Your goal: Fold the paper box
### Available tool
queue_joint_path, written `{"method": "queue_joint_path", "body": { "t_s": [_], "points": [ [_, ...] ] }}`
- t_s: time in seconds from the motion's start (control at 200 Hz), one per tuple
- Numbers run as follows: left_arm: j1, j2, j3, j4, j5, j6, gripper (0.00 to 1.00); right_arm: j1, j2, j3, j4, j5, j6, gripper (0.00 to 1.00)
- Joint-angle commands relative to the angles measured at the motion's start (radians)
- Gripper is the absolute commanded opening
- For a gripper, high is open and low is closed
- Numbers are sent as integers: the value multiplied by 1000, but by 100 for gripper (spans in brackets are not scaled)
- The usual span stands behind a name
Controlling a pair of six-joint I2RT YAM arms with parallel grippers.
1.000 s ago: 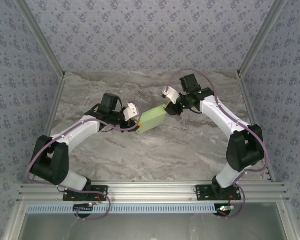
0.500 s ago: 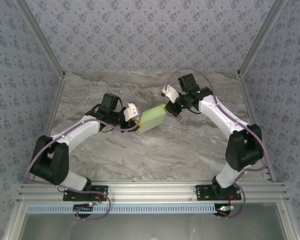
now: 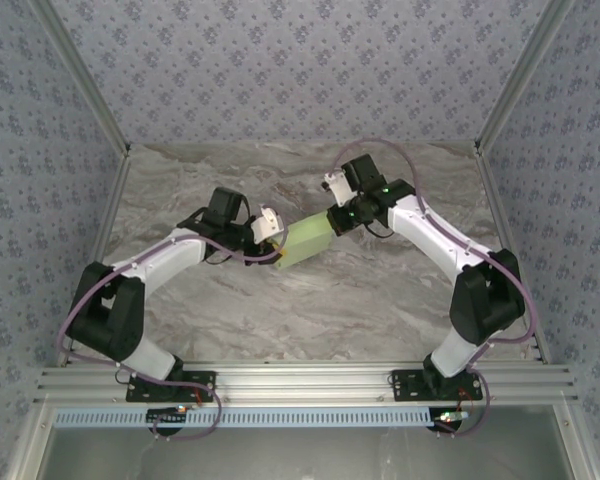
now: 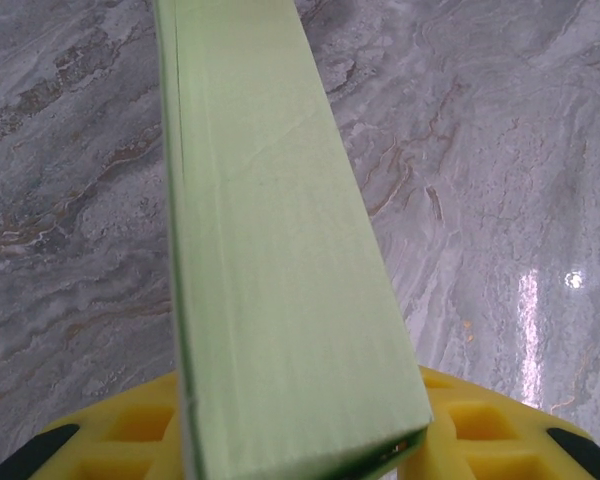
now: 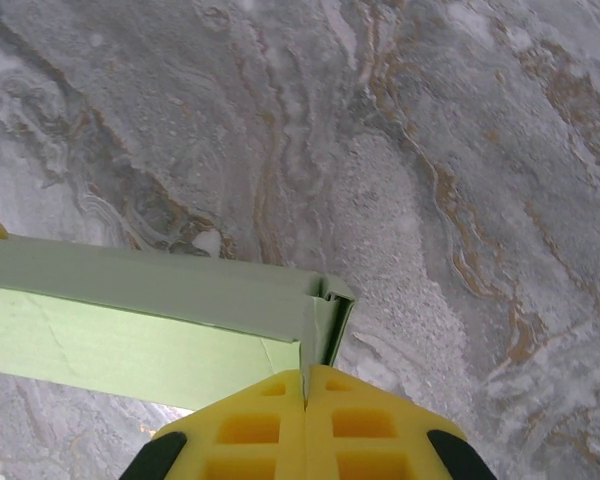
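1. The right gripper [image 5: 305,405] has just closed. Its yellow pads [image 5: 250,430] stood partly apart a second ago and now meet. The end flap of the paper box [image 5: 130,320] runs down into their seam, so they seem to be nipping that thin card.
2. The left gripper [image 4: 300,455] is unchanged. Its half-parted jaws clasp the box's other end, one pad on each broad face.
3. The box, already a slim rectangular shape, spans slantwise between the two grippers over the middle of the marble table [image 3: 380,300]. It has barely shifted, while the right wrist has leaned in towards it.
4. The body looks formed. I judge the new pinch to be work on the end closure, creasing or tucking that flap, whose corner still looks a little ragged.
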Motion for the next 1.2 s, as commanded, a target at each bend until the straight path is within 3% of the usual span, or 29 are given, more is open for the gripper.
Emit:
{"method": "queue_joint_path", "body": {
  "t_s": [0.0,0.32,0.63,0.974,1.194],
  "points": [
    [-2,53,52,-66,14,51,35,8,-64,-47,-6,76,90,0],
    [-24,164,164,-188,2,166,35,38,-183,-245,86,202,255,0],
    [-42,245,220,-249,-24,210,36,45,-222,-336,138,234,346,0],
    [-44,267,240,-278,-61,230,36,46,-217,-294,71,312,293,0],
    [-49,276,247,-285,-87,231,36,39,-201,-259,43,298,254,0]
  ]
}}
